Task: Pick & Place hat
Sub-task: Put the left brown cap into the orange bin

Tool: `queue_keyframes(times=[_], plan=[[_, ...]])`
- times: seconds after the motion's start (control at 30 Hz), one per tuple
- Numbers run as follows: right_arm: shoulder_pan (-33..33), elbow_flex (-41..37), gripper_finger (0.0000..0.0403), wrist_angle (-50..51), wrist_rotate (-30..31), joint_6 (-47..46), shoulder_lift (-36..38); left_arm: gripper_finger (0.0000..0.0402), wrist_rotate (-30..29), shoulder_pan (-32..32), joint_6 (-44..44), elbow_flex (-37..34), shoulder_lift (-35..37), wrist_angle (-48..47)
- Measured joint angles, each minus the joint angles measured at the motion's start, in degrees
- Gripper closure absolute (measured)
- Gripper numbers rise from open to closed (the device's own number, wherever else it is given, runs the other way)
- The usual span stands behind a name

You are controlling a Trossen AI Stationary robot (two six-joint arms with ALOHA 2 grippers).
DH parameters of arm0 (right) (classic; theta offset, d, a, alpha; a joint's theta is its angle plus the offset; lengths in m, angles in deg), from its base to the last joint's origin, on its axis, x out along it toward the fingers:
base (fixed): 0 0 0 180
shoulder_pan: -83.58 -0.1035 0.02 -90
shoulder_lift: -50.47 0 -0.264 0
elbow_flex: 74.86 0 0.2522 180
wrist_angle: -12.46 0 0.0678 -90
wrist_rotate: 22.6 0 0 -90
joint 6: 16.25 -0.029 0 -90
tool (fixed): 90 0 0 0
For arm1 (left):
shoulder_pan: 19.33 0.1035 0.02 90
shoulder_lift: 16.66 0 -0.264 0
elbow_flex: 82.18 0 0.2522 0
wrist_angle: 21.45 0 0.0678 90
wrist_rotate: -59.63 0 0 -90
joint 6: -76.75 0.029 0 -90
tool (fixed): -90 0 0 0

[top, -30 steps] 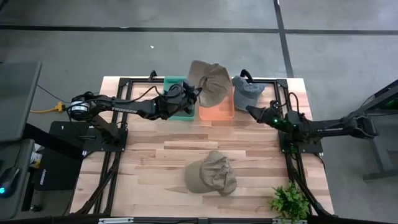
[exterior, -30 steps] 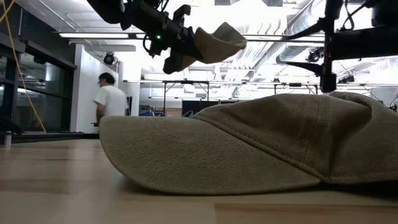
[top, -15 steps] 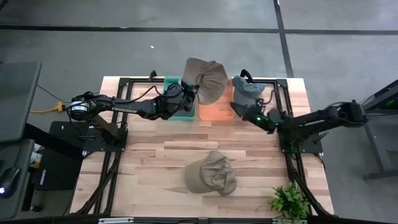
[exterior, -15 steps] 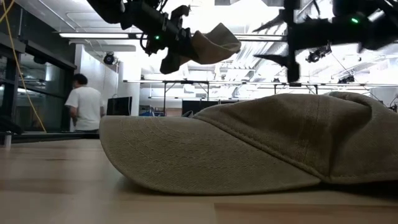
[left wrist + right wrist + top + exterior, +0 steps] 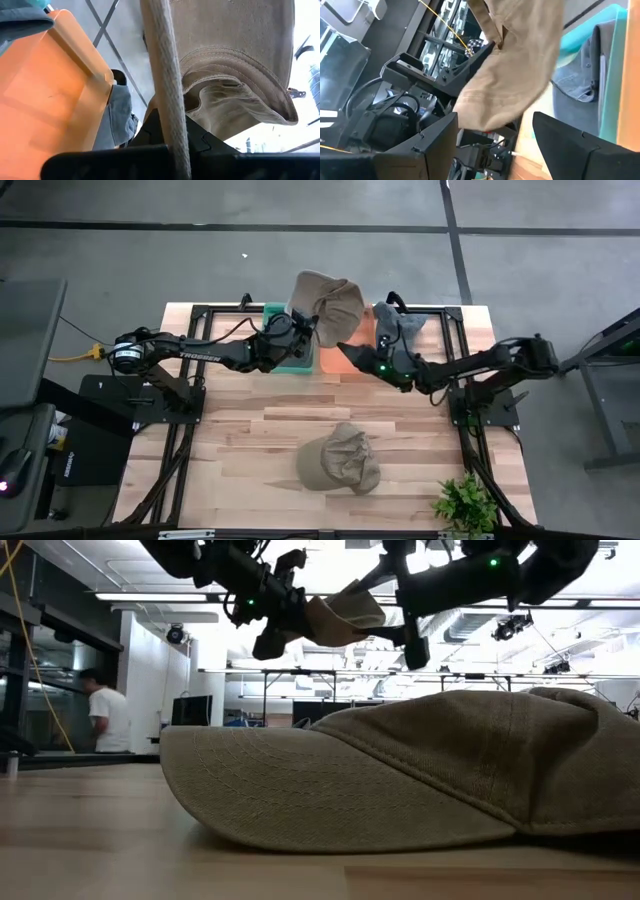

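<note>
My left gripper (image 5: pixel 305 332) is shut on a tan hat (image 5: pixel 325 302) and holds it in the air over the far-side bins; the low view shows the gripper (image 5: pixel 280 620) and the hat (image 5: pixel 345 610) high up. My right gripper (image 5: pixel 346 350) is open just right of and below that hat. In its wrist view the hat (image 5: pixel 510 75) hangs ahead of the spread fingers (image 5: pixel 495 142); whether they touch it does not show. A second tan hat (image 5: pixel 340 458) lies crown up on the near part of the table. My left gripper pinches the held hat's brim (image 5: pixel 167 100), which runs edge-on between the two fingers. The fingers come level from the table's left. The hat is lifted clear, with its crown (image 5: pixel 240 60) beyond the fingers, toward the table's right.
A teal bin (image 5: pixel 298 366) and an orange bin (image 5: pixel 335 363) stand side by side at the far edge, under both grippers. A grey hat (image 5: pixel 400 325) lies right of the orange bin. A plant (image 5: pixel 465 505) sits at the near right corner. A person (image 5: pixel 105 715) stands in the room behind.
My right gripper has swung toward the table's left, from beside the grey hat over the orange bin to just beside the held hat, fingers still apart. My left gripper has carried the tan hat slightly toward the far left. The person behind has walked left.
</note>
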Motion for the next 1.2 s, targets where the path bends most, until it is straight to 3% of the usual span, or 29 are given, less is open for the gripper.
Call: queue_keyframes(times=[0.47,0.67,0.8,1.2], plan=[[2.03,3.63,0.0151,1.75,-1.17,-0.97,-3.05,0.0401,4.69,0.74,4.48,0.0,0.0,1.63],[-0.12,3.65,0.0151,4.06,0.4,-4.33,-3.0,0.0401,7.75,2.11,4.55,0.0,0.0,4.78],[-0.95,3.65,0.0151,3.93,5.12,-4.42,-3.0,0.0401,9.29,2.37,5.44,0.0,0.0,5.65],[3.36,3.63,0.0151,2.58,6.39,-4.04,-3.0,0.0401,10.96,2.2,5.62,0.0,0.0,5.98]])
